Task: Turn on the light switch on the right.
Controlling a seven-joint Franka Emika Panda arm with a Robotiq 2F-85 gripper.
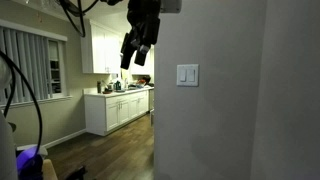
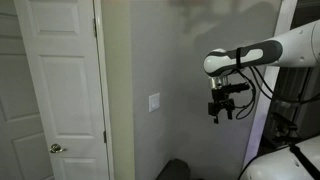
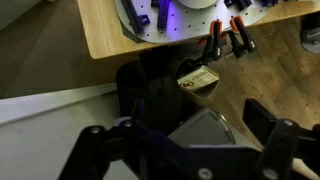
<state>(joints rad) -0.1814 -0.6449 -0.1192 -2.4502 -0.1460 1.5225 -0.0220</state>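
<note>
The light switch is seen as the right-hand paddle of a small white wall plate, mounted on a grey wall a little above mid-height of the picture. Whether the paddle is tipped up or down cannot be told. In an exterior view the same plate is seen obliquely, and its two paddles cannot be told apart there.

The gripper is held in the air, well apart from the plate, at about ten o'clock from it. In an exterior view the gripper lies at about three o'clock from the plate, carried by the white arm. In the wrist view the gripper is shown with its fingers spread wide and nothing held between them.

A white panelled door with a knob stands at nine o'clock from the plate. White kitchen cabinets are seen at eight o'clock from the plate. In the wrist view a wooden table with spring clamps is seen at twelve o'clock.
</note>
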